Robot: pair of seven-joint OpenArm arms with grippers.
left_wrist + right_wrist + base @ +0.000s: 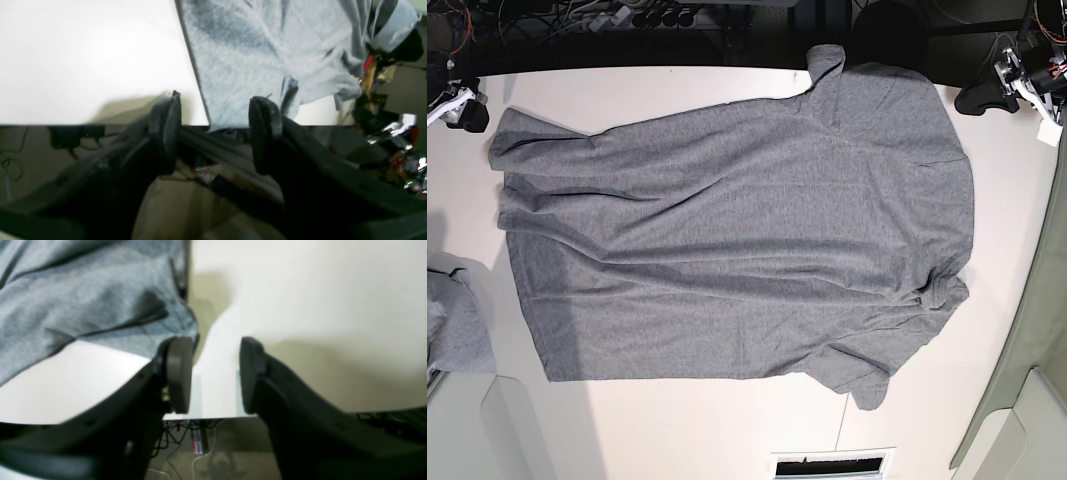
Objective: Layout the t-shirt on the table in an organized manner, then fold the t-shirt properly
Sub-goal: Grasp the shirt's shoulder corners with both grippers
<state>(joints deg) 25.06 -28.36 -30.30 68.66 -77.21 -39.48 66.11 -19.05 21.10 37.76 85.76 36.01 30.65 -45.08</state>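
One t-shirt [737, 230] lies spread across the table [677, 430], nearly flat, with long shallow creases running along its length. In the base view its straight hem edge runs down the 9 o'clock side and the shoulders sit toward 3 o'clock. One short sleeve pokes up at 12 o'clock, reaching the table's far edge; the other sleeve lies at about 5 o'clock, a little bunched where it meets the body. The collar cannot be made out. The cloth covers most of the middle of the table, leaving bare white margins along 6 o'clock and at both ends.

One smaller bunch of grey cloth [457, 325] sits apart from the shirt at about 8 o'clock, at the picture's edge and only partly seen.

There are two grippers. The left gripper [215, 131] has its jaws about half open with nothing between them; it hangs over the table's edge, and in its own view the shirt's edge [267, 50] lies just past the fingertips at 12 to 1 o'clock. In the base view its arm shows at the 2 o'clock corner, off the cloth. The right gripper [216, 373] also stands with jaws apart and empty, above bare table near the edge; the shirt [83, 296] lies at 10 o'clock from it, close beside one fingertip [180, 373], though whether cloth and pad touch cannot be told.

No containers are seen.
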